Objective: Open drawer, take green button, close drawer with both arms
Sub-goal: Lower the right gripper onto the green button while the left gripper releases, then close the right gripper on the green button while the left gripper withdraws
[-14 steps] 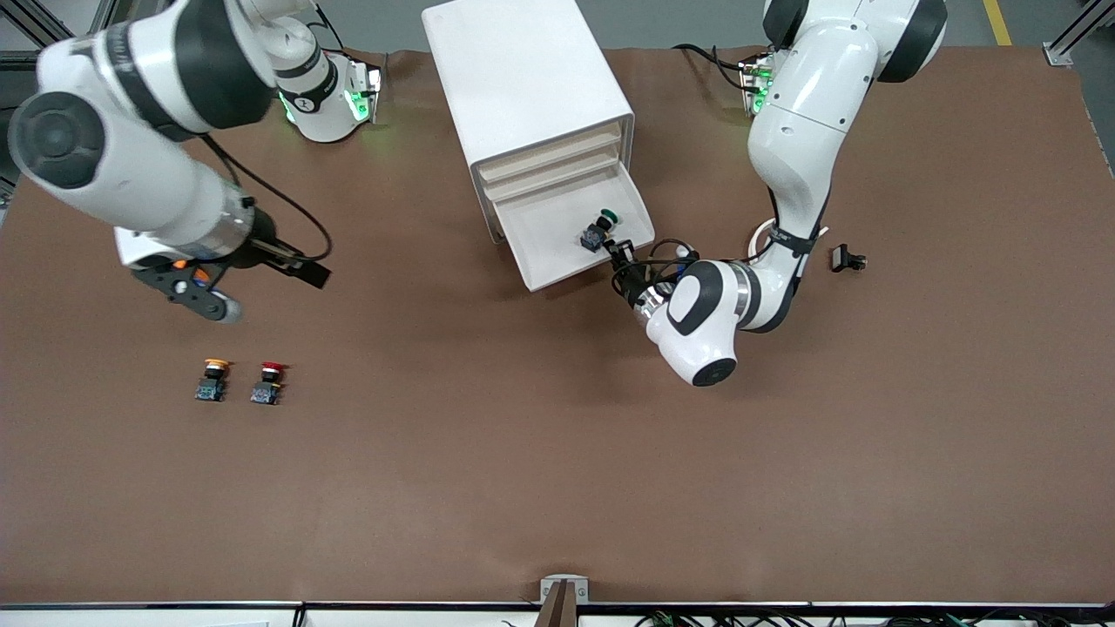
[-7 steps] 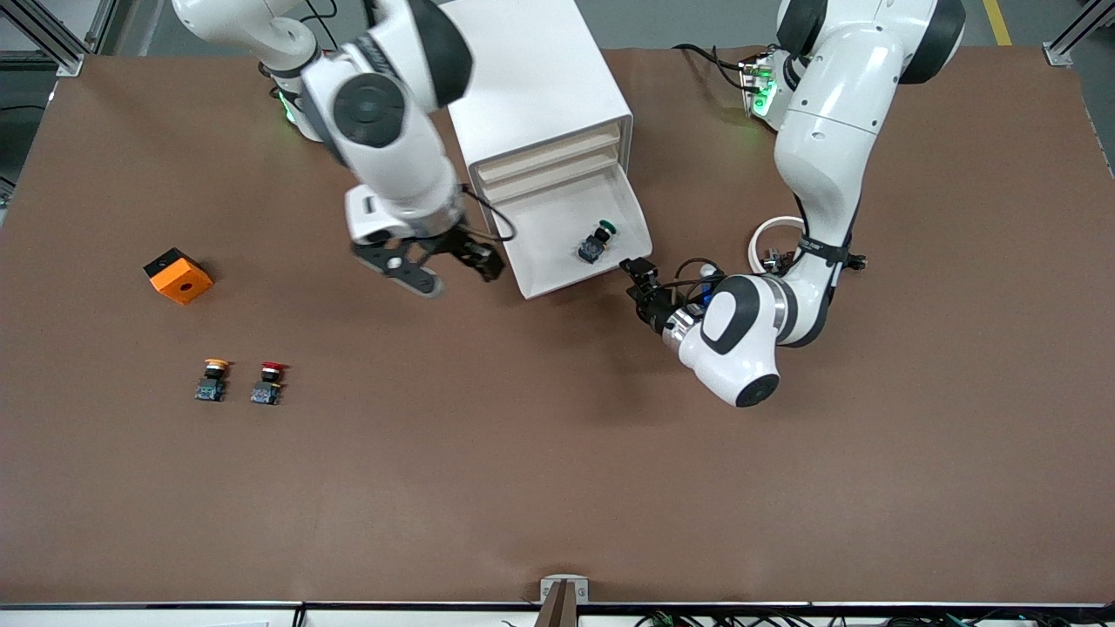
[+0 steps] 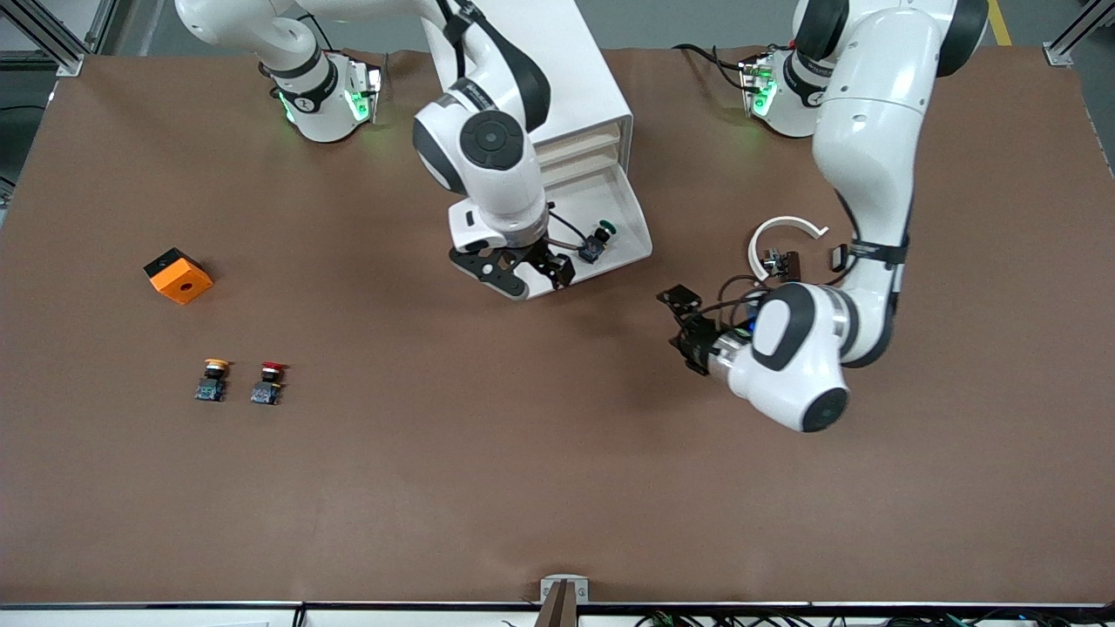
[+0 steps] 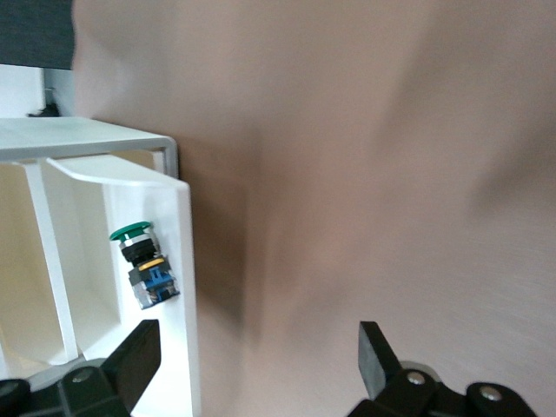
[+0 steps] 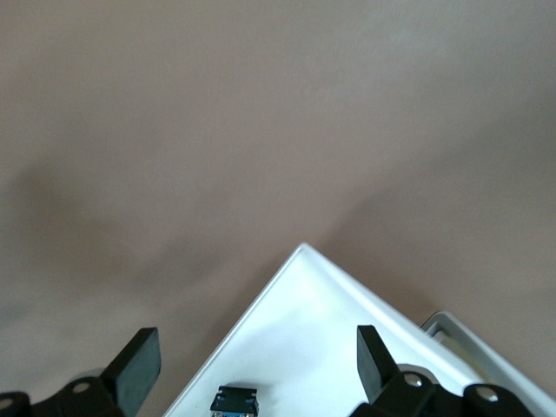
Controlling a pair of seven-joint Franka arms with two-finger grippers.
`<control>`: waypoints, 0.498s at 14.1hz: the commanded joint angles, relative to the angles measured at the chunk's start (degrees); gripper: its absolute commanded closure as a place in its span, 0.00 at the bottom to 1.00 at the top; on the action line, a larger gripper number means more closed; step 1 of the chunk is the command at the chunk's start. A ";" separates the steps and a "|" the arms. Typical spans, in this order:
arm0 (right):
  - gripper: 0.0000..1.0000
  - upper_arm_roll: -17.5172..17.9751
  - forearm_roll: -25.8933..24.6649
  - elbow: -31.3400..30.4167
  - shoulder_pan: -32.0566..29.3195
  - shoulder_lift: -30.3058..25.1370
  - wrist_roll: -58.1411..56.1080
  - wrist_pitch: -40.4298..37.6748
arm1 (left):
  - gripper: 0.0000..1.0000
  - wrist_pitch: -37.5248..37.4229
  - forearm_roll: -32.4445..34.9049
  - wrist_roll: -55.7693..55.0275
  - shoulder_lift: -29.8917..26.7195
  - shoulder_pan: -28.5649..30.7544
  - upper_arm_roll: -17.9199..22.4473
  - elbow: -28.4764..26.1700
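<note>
**Right gripper over the open drawer, button just toward the cabinet from it**

We see the cabinet [image 3: 531, 78] standing at the robots' edge of the table [image 3: 557, 488], between the two bases. Its lowest drawer [image 3: 629, 228] is pulled out toward the front camera, so we judge the opening step done and the take still to come.

The right arm [image 3: 488, 148] reaches over the cabinet, and the right gripper [image 3: 521, 270] hangs over the drawer's front corner with its jaws wide and nothing between them. In the right wrist view only the button's blue end shows between the fingers [image 5: 135, 365], at the picture's edge.

The left gripper [image 3: 688, 335] hovers over bare table, toward the left arm's end and well apart from the drawer. Its jaws are spread wide too and it is empty. We take this arm to be moving clear of the drawer.

The button [image 3: 598, 239] lies on its side on the drawer floor, near the wall on the left arm's side. Its long axis runs slantwise, the green cap pointing back toward the cabinet and the blue base toward the drawer's front strip.

The relation that matters: the button sits just beside the right gripper, a little toward the left arm's end and toward the cabinet. The right gripper is clearly the nearer one. In our judgement its fingers should close across the black body, square to that slanted axis.

Apart from these, an orange block [image 3: 178, 275], a yellow-capped button [image 3: 212, 380] and a red-capped button [image 3: 268, 382] rest toward the right arm's end.
</note>
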 commanded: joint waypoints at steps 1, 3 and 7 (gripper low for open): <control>0.00 -0.68 0.34 4.25 2.19 4.71 3.31 -0.46 | 0.00 -0.55 1.95 8.67 -4.78 1.57 3.51 -0.18; 0.00 -0.68 0.25 5.57 3.33 6.92 4.80 -0.46 | 0.00 -0.64 4.75 17.37 -8.21 2.10 5.63 -0.18; 0.00 -0.68 0.08 8.21 5.44 10.18 8.58 -0.37 | 0.00 -4.50 17.76 34.86 -14.01 3.07 6.16 -0.36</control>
